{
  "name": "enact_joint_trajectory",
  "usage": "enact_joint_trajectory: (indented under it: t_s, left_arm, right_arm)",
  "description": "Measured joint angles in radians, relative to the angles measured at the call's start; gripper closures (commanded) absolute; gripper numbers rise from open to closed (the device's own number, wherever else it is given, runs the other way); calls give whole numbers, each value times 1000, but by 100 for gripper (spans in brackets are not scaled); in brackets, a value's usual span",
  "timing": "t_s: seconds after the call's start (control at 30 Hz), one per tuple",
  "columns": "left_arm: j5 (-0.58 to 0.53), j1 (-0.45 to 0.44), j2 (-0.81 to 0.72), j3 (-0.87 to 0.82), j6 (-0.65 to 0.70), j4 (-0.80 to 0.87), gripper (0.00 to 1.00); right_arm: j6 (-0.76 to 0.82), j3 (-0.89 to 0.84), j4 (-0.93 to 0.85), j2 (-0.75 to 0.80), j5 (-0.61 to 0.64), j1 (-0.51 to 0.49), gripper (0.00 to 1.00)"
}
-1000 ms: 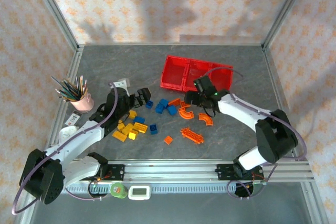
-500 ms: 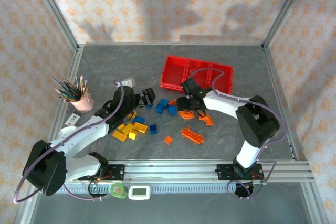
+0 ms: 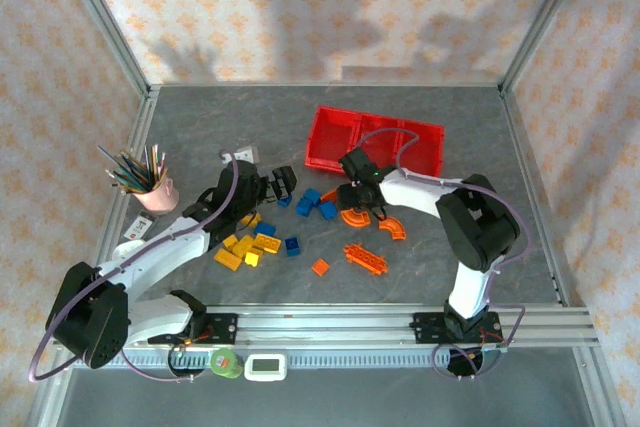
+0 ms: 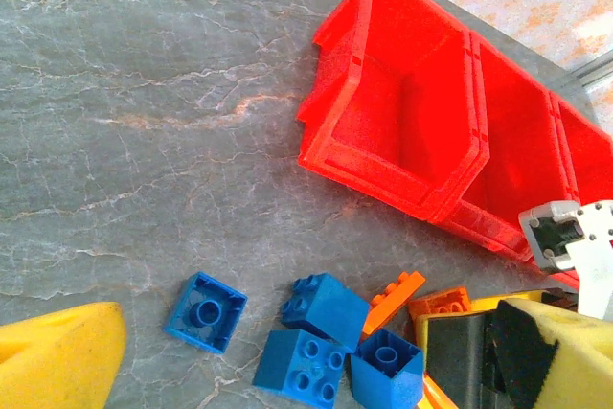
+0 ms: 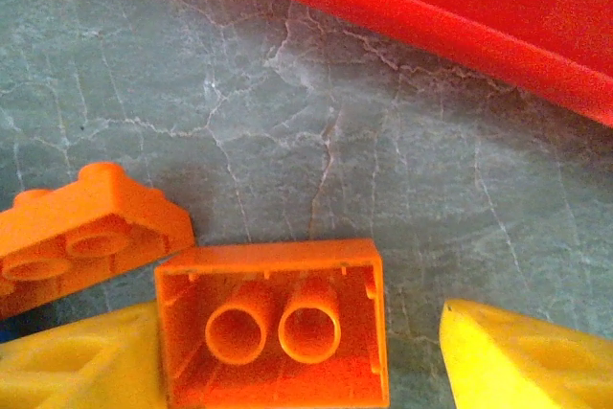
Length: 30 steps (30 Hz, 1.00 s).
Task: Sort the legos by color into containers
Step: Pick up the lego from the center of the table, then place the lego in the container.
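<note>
Loose legos lie mid-table: blue ones (image 3: 312,202), yellow ones (image 3: 245,247) and orange ones (image 3: 366,258). Behind them stand the joined red containers (image 3: 375,142), whose near bin (image 4: 402,122) holds nothing. My right gripper (image 3: 355,202) is low over an upside-down orange brick (image 5: 273,323). Its jaws are open around the brick: the left finger (image 5: 77,361) touches it, the right finger (image 5: 527,361) stands apart. My left gripper (image 4: 311,375) is open well above the table, with three blue bricks (image 4: 326,308) between its fingers and none gripped.
A pink cup of coloured pencils (image 3: 155,192) stands at the left. A second orange brick (image 5: 86,232) lies just left of the one between my right fingers. A single blue brick (image 4: 206,311) sits to the left of the blue cluster. The patterned walls are well away.
My right gripper has swung left and come down over the orange bricks, its jaws narrowing. My left gripper has crept right toward the blue bricks.
</note>
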<state>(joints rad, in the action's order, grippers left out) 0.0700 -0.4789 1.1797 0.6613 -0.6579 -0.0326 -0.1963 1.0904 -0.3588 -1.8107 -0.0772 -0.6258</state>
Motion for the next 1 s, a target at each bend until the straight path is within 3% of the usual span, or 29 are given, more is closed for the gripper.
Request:
enact_joint_trajectory:
  t_s: [0.23,0.43,0.7,1.0]
  left_arm:
    - [0,0,3,0,1,6,1]
    - [0,0,3,16,3,24,1]
    - [0,0,3,44,3,39,1]
    - [-23,6,7,130,18,75,1]
  right_arm:
    - [7,9,8,-14,6,0,48]
    - [14,10,7,-12,14,0,57]
    - [14,75,-77,37,37,0,58]
    - [14,399,-106,-36,106,0,58]
